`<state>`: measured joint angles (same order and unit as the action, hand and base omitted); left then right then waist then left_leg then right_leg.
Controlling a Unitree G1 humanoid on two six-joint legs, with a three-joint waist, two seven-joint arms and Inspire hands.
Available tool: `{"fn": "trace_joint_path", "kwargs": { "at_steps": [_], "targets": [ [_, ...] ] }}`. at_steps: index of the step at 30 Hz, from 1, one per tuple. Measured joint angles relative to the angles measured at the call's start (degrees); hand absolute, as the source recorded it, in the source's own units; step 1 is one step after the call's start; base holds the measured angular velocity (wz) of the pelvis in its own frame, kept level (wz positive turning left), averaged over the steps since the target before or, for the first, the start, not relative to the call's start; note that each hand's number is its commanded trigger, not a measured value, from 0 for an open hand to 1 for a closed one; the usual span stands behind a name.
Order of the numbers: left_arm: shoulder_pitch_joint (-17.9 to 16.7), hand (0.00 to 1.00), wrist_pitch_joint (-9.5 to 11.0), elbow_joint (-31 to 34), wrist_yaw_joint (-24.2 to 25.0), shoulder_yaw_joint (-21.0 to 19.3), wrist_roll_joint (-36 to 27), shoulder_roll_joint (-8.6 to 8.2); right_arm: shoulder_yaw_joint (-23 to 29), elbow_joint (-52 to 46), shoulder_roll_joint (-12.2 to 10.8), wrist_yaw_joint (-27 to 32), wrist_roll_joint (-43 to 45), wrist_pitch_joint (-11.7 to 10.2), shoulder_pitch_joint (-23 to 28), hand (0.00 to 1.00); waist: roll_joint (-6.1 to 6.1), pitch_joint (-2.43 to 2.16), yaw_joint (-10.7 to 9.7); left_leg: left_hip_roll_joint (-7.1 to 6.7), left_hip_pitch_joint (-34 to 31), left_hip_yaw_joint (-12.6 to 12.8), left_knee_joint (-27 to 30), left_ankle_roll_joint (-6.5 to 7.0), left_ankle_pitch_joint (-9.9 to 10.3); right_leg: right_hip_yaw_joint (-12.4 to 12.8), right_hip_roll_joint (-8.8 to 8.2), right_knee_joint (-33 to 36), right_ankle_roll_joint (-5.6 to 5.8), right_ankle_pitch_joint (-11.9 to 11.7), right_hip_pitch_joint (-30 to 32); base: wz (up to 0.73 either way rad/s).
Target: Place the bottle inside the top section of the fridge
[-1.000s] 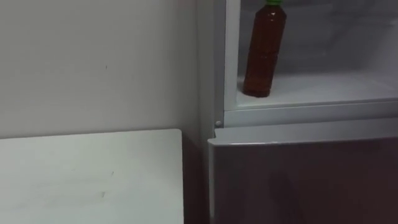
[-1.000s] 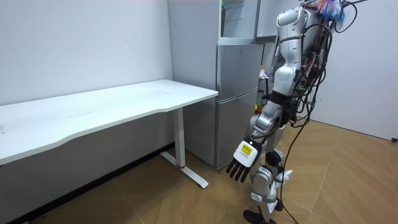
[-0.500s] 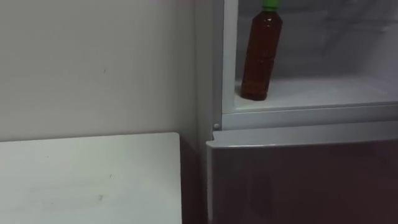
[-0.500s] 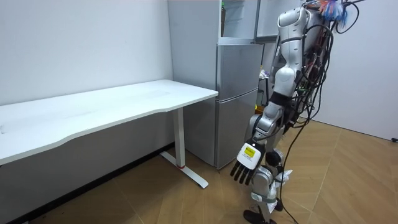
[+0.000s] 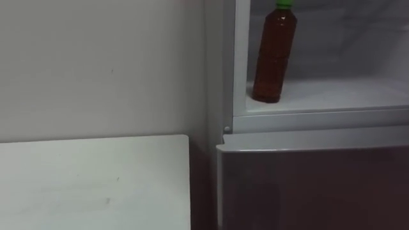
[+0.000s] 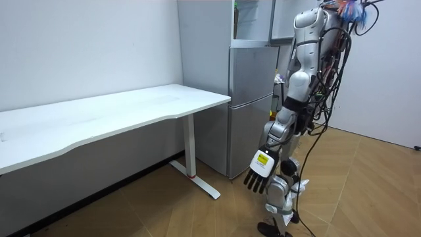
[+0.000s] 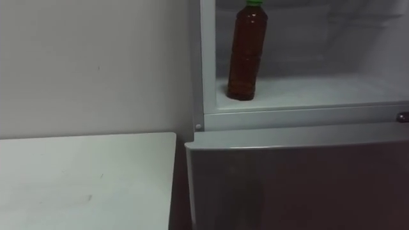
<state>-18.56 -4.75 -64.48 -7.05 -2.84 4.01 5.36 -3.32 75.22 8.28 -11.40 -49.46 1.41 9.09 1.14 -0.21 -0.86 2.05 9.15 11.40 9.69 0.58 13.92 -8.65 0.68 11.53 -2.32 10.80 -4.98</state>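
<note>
A wood-patterned floor (image 6: 358, 191) is spreading out beneath the left robot hand (image 6: 258, 172), which is hanging low with relaxed fingers. Just beyond and above that robot hand, a grey fridge (image 6: 250, 105) is standing by a pale wall (image 6: 85, 46). Farther from the robot hand, toward the room view's left, a long white tabletop (image 6: 118, 115) is resting on a white leg (image 6: 192, 148) along that wall. Even, soft light is falling across the room.

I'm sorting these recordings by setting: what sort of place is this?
Likely a room set up for housework trials: a fridge beside a white table, a bottle standing in its upper compartment.
</note>
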Motion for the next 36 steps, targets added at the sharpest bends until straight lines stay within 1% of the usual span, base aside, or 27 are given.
{"fn": "trace_joint_path", "kwargs": {
  "at_steps": [6,8,9,10,11,14,15,16,17,19,20,21,22,23,24,25,27,29,30,32,33,34,35,36],
  "targets": [
    [0.0,0.00,0.0,0.1,0.1,-0.3,0.0,0.01,0.0,0.4,-0.1,0.1,-1.9,0.1,0.0,0.00,-0.05,0.11,0.0,-0.01,0.2,0.0,-0.1,-0.01,0.0,0.7,0.30,-0.8,0.08,-0.1,-0.2,0.00],
    [0.0,0.00,-0.1,0.1,0.1,-0.7,0.0,0.01,0.3,0.4,-0.2,0.1,-2.4,0.6,0.2,0.00,-0.23,0.16,-0.1,0.02,0.3,0.0,-0.1,-0.02,0.0,0.8,0.34,-0.9,0.08,-0.1,-0.2,0.00],
    [0.0,0.00,-0.1,0.2,0.1,-1.0,0.0,0.01,1.0,0.4,-0.3,0.1,-2.5,1.0,0.0,0.00,-0.41,0.27,-0.3,0.05,0.3,0.0,-0.2,-0.03,0.0,0.7,0.35,-0.9,0.08,-0.1,-0.3,0.00],
    [0.1,0.00,-0.1,0.3,0.1,-1.7,0.2,0.01,2.5,0.4,-0.5,0.1,-3.0,1.2,0.1,0.00,-0.63,0.42,-0.3,0.08,0.4,0.0,-0.2,-0.05,0.0,0.7,0.37,-1.0,0.06,-0.1,-0.5,0.00],
    [0.1,0.00,0.0,0.3,0.1,-1.9,0.3,0.03,3.0,0.4,-0.5,0.1,-3.2,1.2,0.2,0.00,-0.69,0.43,-0.4,0.10,0.5,0.0,-0.2,-0.08,0.0,0.7,0.38,-1.0,0.05,-0.1,-0.6,0.00],
    [0.0,0.00,0.1,0.3,0.1,-2.1,0.0,0.19,5.8,0.4,-0.2,0.8,-7.8,1.2,0.2,0.00,-0.99,0.43,-0.5,0.12,0.6,0.1,-0.2,-0.14,0.1,0.6,0.40,-1.1,0.05,0.0,-0.6,0.00],
    [0.0,0.00,0.2,0.3,0.1,-2.4,0.0,0.32,7.9,0.1,0.0,1.2,-8.7,1.2,0.2,0.00,-1.22,0.39,-0.5,0.11,0.6,0.1,-0.2,-0.14,0.1,0.6,0.40,-1.0,0.05,0.0,-0.6,0.00],
    [0.0,0.00,0.5,0.3,0.1,-3.9,0.0,0.35,10.6,-0.8,0.3,2.3,-9.0,1.2,0.1,0.00,-1.42,0.38,-0.6,0.13,0.7,0.2,-0.1,-0.14,0.1,0.7,0.40,-0.9,0.04,0.0,-0.6,0.00],
    [0.0,0.00,0.7,0.4,0.1,-4.6,0.0,0.38,12.2,-1.7,0.4,3.0,-9.1,1.2,0.2,0.00,-1.53,0.39,-0.7,0.14,0.7,0.2,-0.1,-0.14,0.1,0.7,0.40,-0.9,0.03,0.0,-0.6,0.00],
    [-0.3,0.00,1.5,0.5,0.0,-8.9,0.0,0.66,19.2,-6.5,1.1,5.5,-9.5,1.1,0.2,0.00,-2.06,0.39,-1.8,0.14,0.9,0.2,-0.2,-0.14,0.1,0.7,0.40,-0.8,0.01,0.0,-0.8,0.00],
    [-0.5,0.00,1.6,0.5,0.0,-9.5,0.0,0.86,20.4,-8.0,1.5,6.1,-9.8,1.1,0.2,0.00,-2.12,0.39,-2.0,0.13,1.0,0.2,-0.2,-0.14,0.1,0.8,0.40,-0.7,0.01,0.0,-0.8,-0.05],
    [-0.6,0.00,1.6,0.8,-0.3,-10.1,0.1,1.47,21.1,-11.1,2.8,7.5,-10.8,1.0,0.1,0.00,-2.27,0.37,-2.2,0.12,1.2,0.3,-0.3,-0.14,0.1,0.9,0.40,-0.7,0.01,0.0,-0.8,-0.11],
    [-0.6,0.00,2.0,1.0,-0.5,-10.5,0.2,2.15,22.3,-13.3,4.2,8.7,-11.3,0.9,-0.2,0.00,-2.77,0.21,-2.4,0.10,1.4,0.5,-0.5,-0.14,0.1,1.2,0.45,-0.6,0.01,0.0,-0.8,-0.11],
    [-0.6,0.00,2.3,1.0,-0.9,-10.6,0.3,2.50,23.3,-14.6,4.9,9.5,-11.5,0.9,-0.4,0.00,-2.61,0.34,-2.5,0.10,1.5,0.5,-0.5,-0.14,0.1,1.2,0.47,-0.6,0.01,0.0,-0.9,-0.06],
    [-0.6,0.00,2.8,1.1,-1.4,-11.2,0.2,3.08,25.4,-16.5,5.7,11.2,-11.6,0.2,-1.1,0.00,-2.97,0.35,-2.7,0.10,1.5,0.7,-0.5,-0.14,0.1,1.3,0.49,-0.6,0.01,0.0,-0.9,0.00],
    [-0.7,0.00,2.8,1.7,-1.5,-12.0,0.2,3.53,27.3,-19.5,6.0,13.0,-11.7,-0.5,-1.3,0.00,-3.37,0.38,-2.9,0.12,1.4,0.8,-0.5,-0.14,0.1,1.4,0.54,-0.6,0.01,0.0,-0.8,0.00],
    [-1.6,0.00,2.8,3.6,-1.5,-12.4,0.0,3.80,28.9,-24.7,6.6,15.2,-11.0,-0.8,-1.2,0.00,-3.97,0.34,-3.7,0.13,1.2,0.9,-0.6,-0.14,0.1,1.4,0.56,-0.6,0.01,0.0,-0.5,-0.02],
    [-2.4,0.00,2.8,5.2,-1.5,-12.8,0.2,3.72,31.2,-31.0,6.8,18.5,-8.5,-0.9,-0.7,0.00,-4.15,0.34,-3.7,0.14,1.3,1.1,-0.7,-0.15,0.1,1.5,0.59,-0.6,0.00,-0.1,-0.4,-0.10],
    [-2.9,0.00,2.9,6.3,-1.5,-12.8,0.5,3.64,32.0,-35.1,7.2,20.8,-6.5,-1.5,-0.6,0.00,-4.15,0.33,-3.8,0.12,1.3,1.2,-0.9,-0.15,0.1,1.9,0.65,-0.6,0.03,-0.1,-0.1,-0.12],
    [-2.8,0.00,2.9,6.7,-2.0,-12.8,0.7,3.66,32.1,-41.1,8.0,24.3,-3.5,-1.9,-0.7,0.00,-4.37,0.20,-4.0,0.05,1.0,1.3,-1.0,-0.13,0.1,2.1,0.64,-0.6,0.05,-0.2,0.2,-0.07],
    [-2.8,0.00,2.9,7.1,-2.4,-12.8,0.7,3.67,32.1,-45.2,8.2,26.5,-2.1,-2.3,-0.7,0.00,-4.36,0.22,-4.2,0.04,0.9,1.3,-1.0,-0.13,0.1,2.1,0.63,-0.5,0.06,-0.2,0.3,-0.03],
    [-2.7,0.00,3.0,7.8,-2.5,-12.8,0.7,3.69,32.2,-48.2,8.5,28.2,-1.4,-3.2,-0.7,0.00,-4.30,0.28,-4.3,0.02,0.9,1.2,-1.0,-0.13,0.1,2.2,0.64,-0.6,0.06,-0.2,0.3,0.00],
    [-2.7,0.00,3.0,8.2,-2.5,-12.8,0.7,3.69,32.2,-49.5,8.7,29.1,-1.1,-3.4,-0.7,0.00,-4.37,0.28,-4.4,-0.04,0.9,1.2,-1.0,-0.13,0.1,2.2,0.63,-0.6,0.06,-0.2,0.3,0.00],
    [-2.7,0.00,3.0,9.1,-2.5,-12.8,0.7,3.66,32.4,-52.4,8.9,31.3,0.4,-3.3,-0.8,0.00,-4.79,0.05,-4.4,-0.38,0.9,1.2,-1.1,-0.13,0.1,2.1,0.63,-0.6,0.09,-0.1,0.3,0.03]
  ]
}}
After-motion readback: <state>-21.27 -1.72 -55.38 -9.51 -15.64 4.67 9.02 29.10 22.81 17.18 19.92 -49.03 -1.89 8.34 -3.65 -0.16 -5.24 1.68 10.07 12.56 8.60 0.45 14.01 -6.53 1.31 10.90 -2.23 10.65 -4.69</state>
